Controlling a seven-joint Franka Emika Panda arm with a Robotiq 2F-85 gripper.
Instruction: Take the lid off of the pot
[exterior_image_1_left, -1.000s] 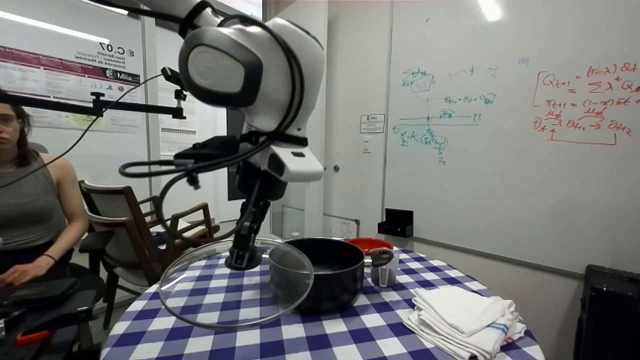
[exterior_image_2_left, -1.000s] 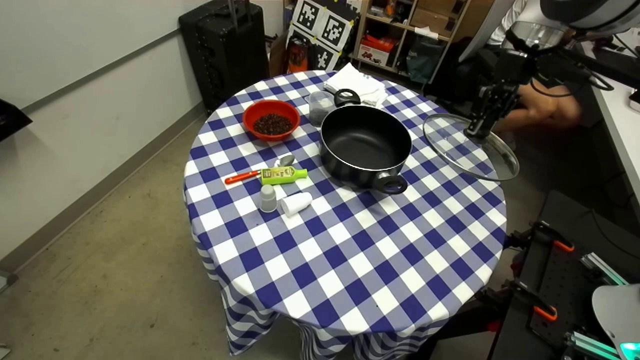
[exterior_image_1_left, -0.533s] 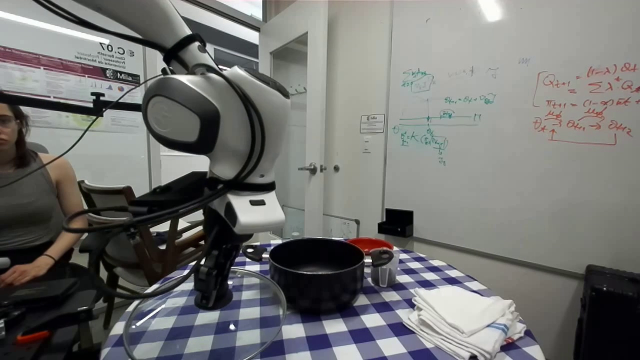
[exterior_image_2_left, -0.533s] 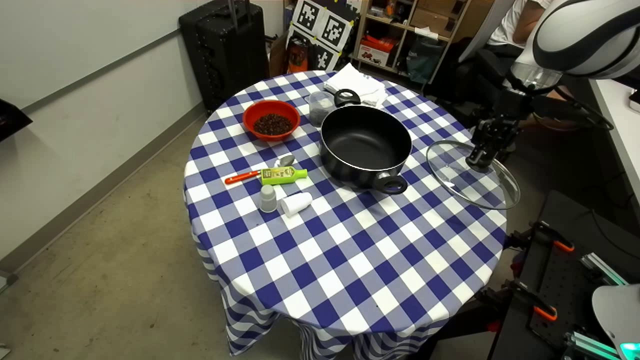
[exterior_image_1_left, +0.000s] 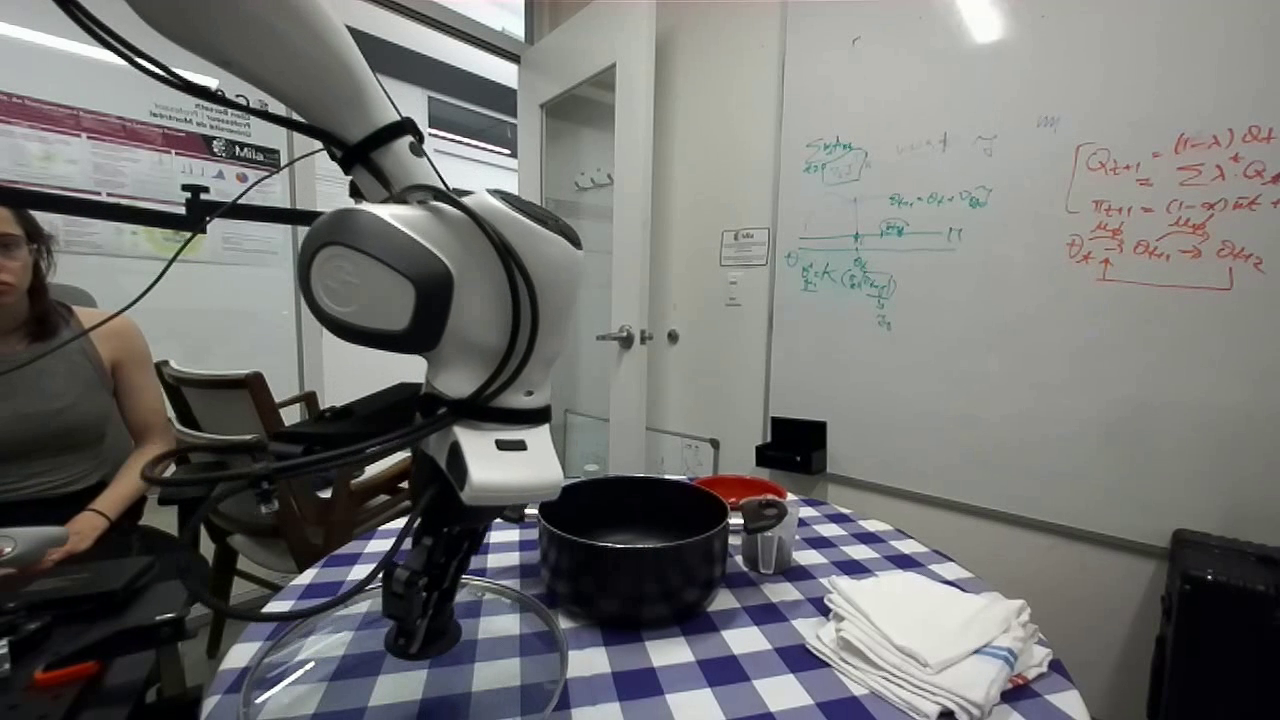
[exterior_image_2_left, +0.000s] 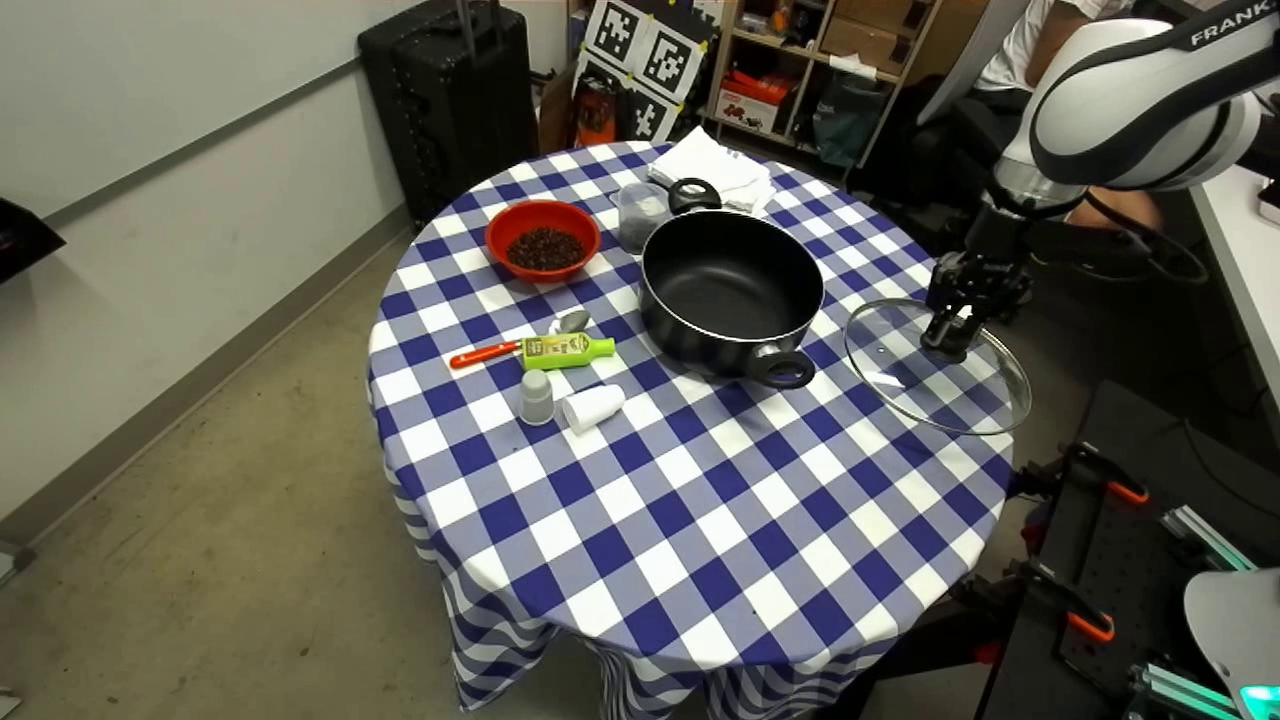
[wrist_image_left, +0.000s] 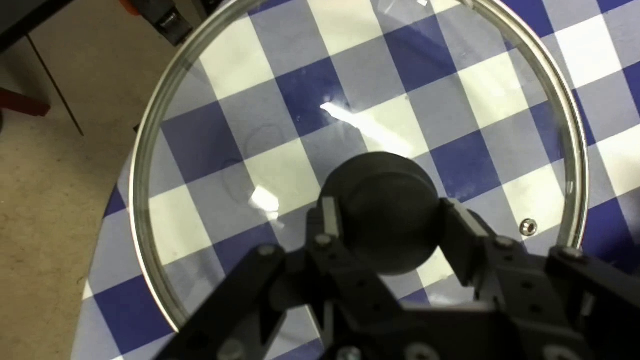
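Our gripper (wrist_image_left: 392, 220) clasps the lid (wrist_image_left: 300, 175) by its knob (wrist_image_left: 391, 227), apart from the pot (exterior_image_1_left: 635, 580) and near the table edge (exterior_image_2_left: 985, 490); if we release it partly overhanging, it could tip off.

In an exterior view, a big shiny white board (exterior_image_1_left: 1000, 400) hangs on a pale wall (exterior_image_1_left: 1090, 595), with red and green writing (exterior_image_1_left: 1155, 248) on it and a bright white glow (exterior_image_1_left: 980, 18) near its top. To its left is a white door (exterior_image_1_left: 632, 200) with a tall glass pane (exterior_image_1_left: 590, 130) and a silver handle (exterior_image_1_left: 622, 337), and farther left a brown wooden chair (exterior_image_1_left: 215, 405) with a grey back. In an exterior view, the grey-brown floor (exterior_image_2_left: 250, 520) has small dark spots. Behind the round worktop (exterior_image_2_left: 850, 520), dressed in a blue-and-white checked cloth (exterior_image_2_left: 500, 620), stand a tall black suitcase (exterior_image_2_left: 450, 120) and a brown wooden shelf (exterior_image_2_left: 945, 40).
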